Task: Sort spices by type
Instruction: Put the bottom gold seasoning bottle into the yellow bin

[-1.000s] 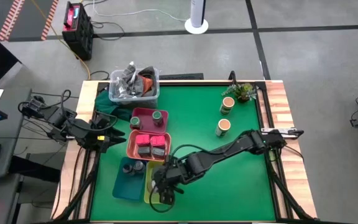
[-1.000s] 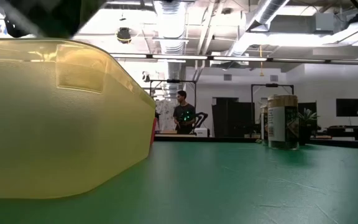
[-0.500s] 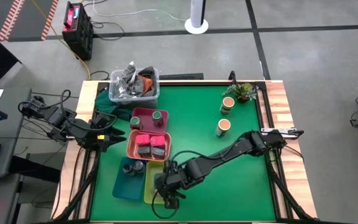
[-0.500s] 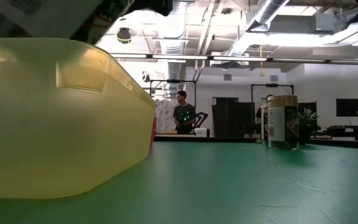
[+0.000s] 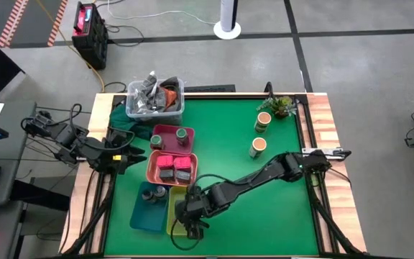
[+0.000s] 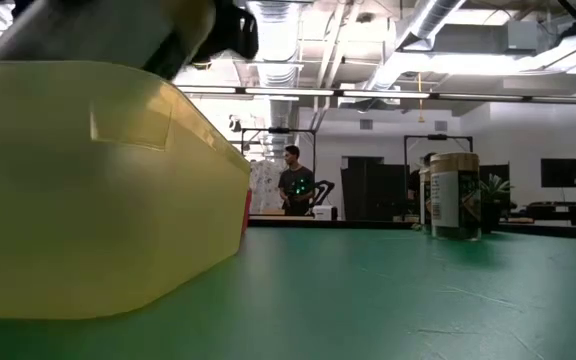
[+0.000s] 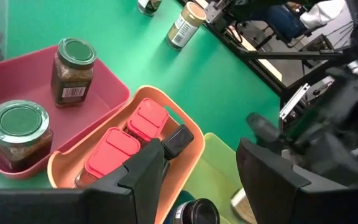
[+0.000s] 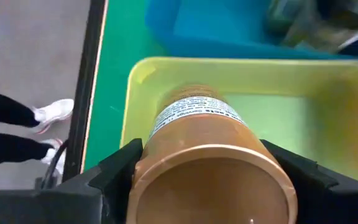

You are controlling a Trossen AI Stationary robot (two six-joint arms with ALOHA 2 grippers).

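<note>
My right gripper (image 5: 192, 220) reaches across to the yellow-green tray (image 5: 172, 216) at the near left and is shut on a round jar with a tan top (image 8: 213, 171). Two more tan-topped jars (image 5: 263, 122) (image 5: 257, 147) stand on the green mat at the far right. Two green-lidded jars (image 7: 73, 68) (image 7: 17, 134) stand in the pink tray (image 5: 168, 129). Magenta boxes (image 5: 172, 168) lie in the salmon tray (image 5: 152, 170). Small dark jars (image 5: 157, 193) sit in the teal tray (image 5: 144, 212). My left gripper (image 7: 201, 171) waits open at the table's left edge. My right gripper pinches the tan-topped jar between its two fingers, on opposite sides of its body (image 8: 146, 163) near the lid end. The fingers slant down from the table's right and lie along the jar. The jar is tilted, base toward the tray floor (image 8: 272, 115); whether it touches, I cannot tell.
A clear bin of crumpled wrappers (image 5: 155, 99) stands at the far left and a small green plant (image 5: 282, 106) at the far right corner. The mat's middle and near right are bare of objects. In the low view a person (image 6: 293, 180) stands in the room behind the table.
My right gripper has sunk toward the yellow-green tray with the tan-topped jar still in its fingers, and its wrist has rolled a little. My left arm has kept still.
</note>
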